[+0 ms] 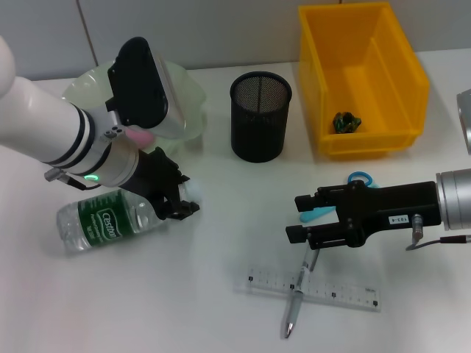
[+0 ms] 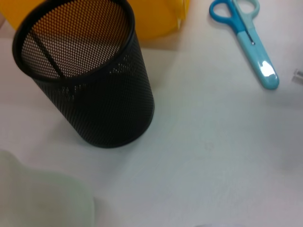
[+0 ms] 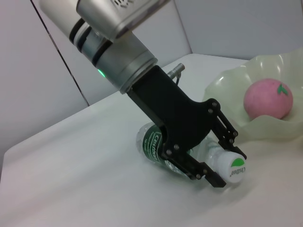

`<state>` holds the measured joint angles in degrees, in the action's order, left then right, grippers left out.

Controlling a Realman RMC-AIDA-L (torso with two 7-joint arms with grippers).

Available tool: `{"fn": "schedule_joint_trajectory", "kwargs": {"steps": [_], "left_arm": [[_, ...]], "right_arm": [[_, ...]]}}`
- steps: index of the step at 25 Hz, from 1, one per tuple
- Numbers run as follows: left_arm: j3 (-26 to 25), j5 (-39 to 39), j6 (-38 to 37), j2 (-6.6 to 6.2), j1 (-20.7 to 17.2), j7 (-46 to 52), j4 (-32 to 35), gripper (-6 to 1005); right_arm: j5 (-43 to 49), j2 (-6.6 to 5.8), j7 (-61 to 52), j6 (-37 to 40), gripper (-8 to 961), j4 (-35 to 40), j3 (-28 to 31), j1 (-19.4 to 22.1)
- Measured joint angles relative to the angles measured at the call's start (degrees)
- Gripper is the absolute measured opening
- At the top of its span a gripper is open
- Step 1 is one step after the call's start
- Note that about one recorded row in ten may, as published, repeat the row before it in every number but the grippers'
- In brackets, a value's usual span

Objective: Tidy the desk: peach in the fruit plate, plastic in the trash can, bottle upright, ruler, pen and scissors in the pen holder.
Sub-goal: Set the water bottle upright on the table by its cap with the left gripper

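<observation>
Currently, left gripper (image 3: 222,158) straddles neck of lying bottle (image 1: 103,220) at table's nine o'clock, jaws closed on it; risk: round bottle rolls away; right gripper (image 1: 303,217), spread, over pen (image 1: 298,298).

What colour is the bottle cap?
White with a green mark on the cap; the right wrist view shows it best.

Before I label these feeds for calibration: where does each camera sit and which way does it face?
Head: above the desk, looking down; both arms show, left end effector at the water bottle, right end effector above the pen.
Left wrist: faces the pen holder and scissors; no own body.
Right wrist: faces the left arm, bottle, peach.
Shared: bottle, head and right wrist.
</observation>
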<state>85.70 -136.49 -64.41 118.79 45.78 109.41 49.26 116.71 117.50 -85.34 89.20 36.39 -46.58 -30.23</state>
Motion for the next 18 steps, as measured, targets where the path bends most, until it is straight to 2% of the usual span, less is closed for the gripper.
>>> {"fn": "schedule_joint_trajectory", "kwargs": {"steps": [7, 13, 18], "left_arm": [[-2.19, 0.93, -3.52, -0.09, -0.79, 0.72, 3.3, 448], [-7.86, 3.21, -7.99, -0.28, -2.15, 0.12, 7.12, 447], [-10.32, 3.74, -9.47, -0.42, -2.8, -0.07, 8.51, 446]], "right_arm": [[0.0, 0.0, 0.0, 0.0, 709, 0.0, 0.0, -0.04], [0.0, -0.05, 0.01, 0.0, 709, 0.0, 0.09, -0.08], [0.0, -0.08, 0.0, 0.0, 709, 0.0, 0.1, -0.26]]}}
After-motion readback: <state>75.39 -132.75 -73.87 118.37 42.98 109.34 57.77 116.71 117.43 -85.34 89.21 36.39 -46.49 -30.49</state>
